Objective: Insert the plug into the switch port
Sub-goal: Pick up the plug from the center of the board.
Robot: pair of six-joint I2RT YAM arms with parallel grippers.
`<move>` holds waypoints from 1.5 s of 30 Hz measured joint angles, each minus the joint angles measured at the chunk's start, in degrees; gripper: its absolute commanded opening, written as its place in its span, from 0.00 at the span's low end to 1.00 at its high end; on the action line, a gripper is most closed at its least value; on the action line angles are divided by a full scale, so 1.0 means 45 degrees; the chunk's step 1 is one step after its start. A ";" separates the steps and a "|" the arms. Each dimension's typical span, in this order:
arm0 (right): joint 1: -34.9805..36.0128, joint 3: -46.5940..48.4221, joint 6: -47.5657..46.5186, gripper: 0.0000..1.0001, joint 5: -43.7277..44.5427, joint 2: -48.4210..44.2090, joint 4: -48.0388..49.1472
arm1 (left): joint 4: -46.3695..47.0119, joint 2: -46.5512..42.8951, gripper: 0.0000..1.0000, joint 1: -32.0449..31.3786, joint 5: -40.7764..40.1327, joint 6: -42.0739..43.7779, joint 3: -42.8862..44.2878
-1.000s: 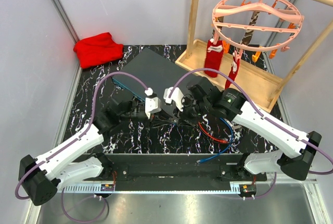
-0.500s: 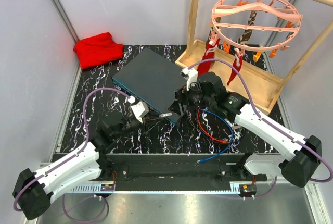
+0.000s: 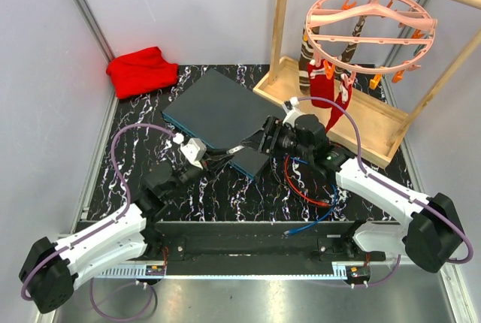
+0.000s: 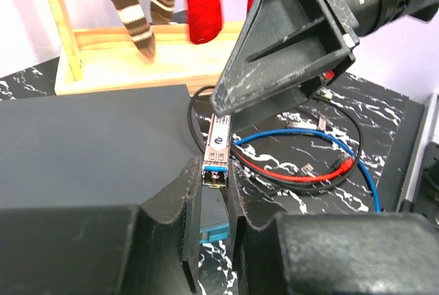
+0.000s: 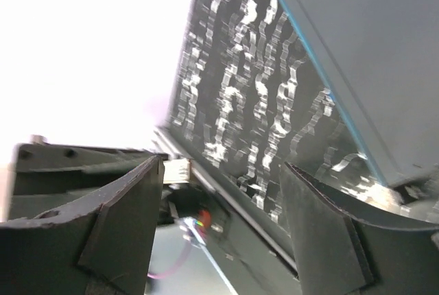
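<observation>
The plug [image 4: 218, 140], a small metal module with a blue end, sticks out forward from my left gripper [image 4: 214, 171], which is shut on its blue end. From above, the plug [image 3: 235, 149] hangs just behind the teal front edge of the switch [image 3: 218, 105], a flat dark grey box, near its right corner. My right gripper [image 3: 254, 145] stands open right beside the plug's far end, one finger [image 4: 288, 41] looming over it. In the right wrist view the jaws [image 5: 219, 206] are wide apart; the plug's tip [image 5: 177, 170] shows by the left finger, and the switch [image 5: 370, 48] fills the upper right.
Red and blue cables [image 3: 312, 188] lie coiled on the marbled table right of the switch. A wooden rack base [image 3: 338, 109] sits behind my right arm, with a pink hanger [image 3: 368, 22] holding socks above it. A red cloth [image 3: 141, 71] lies at the back left.
My right gripper has opened and let go of the plug, then moved farther away from me. The left gripper kept hold of the plug and shifted left and farther away. The hanging socks have swung.
</observation>
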 measured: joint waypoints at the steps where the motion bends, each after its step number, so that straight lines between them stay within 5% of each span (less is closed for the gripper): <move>1: -0.0019 -0.0087 0.0301 0.76 -0.0005 0.0000 0.0291 | 0.0155 0.0092 0.00 -0.0015 -0.0073 -0.0024 0.0000; 16: -0.0039 -0.0709 0.3288 0.63 -0.0340 0.0593 0.3390 | 0.1443 0.0738 0.00 -0.0146 -0.0622 -0.0238 0.0000; 23: -0.0039 -0.0850 0.3779 0.36 -0.0413 0.0894 0.4065 | 0.1661 0.0899 0.00 -0.0165 -0.0622 -0.0287 0.0000; 27: -0.0039 -0.0918 0.3944 0.10 -0.0495 0.0942 0.4337 | 0.1705 0.0923 0.01 -0.0165 -0.0617 -0.0291 0.0000; 31: -0.0078 -0.0981 0.4031 0.00 -0.0486 0.0947 0.4401 | 0.1569 0.0971 0.36 -0.0185 -0.0588 -0.0282 0.0005; 35: -0.0097 -0.0996 0.3954 0.00 -0.0520 0.0947 0.4410 | 0.0772 0.0860 0.53 -0.0199 -0.0617 -0.0019 0.0160; 45: -0.0126 -0.0792 0.2531 0.00 -0.0578 0.0855 0.3186 | -0.4765 0.0199 0.68 -0.0194 -0.0869 0.1350 0.3089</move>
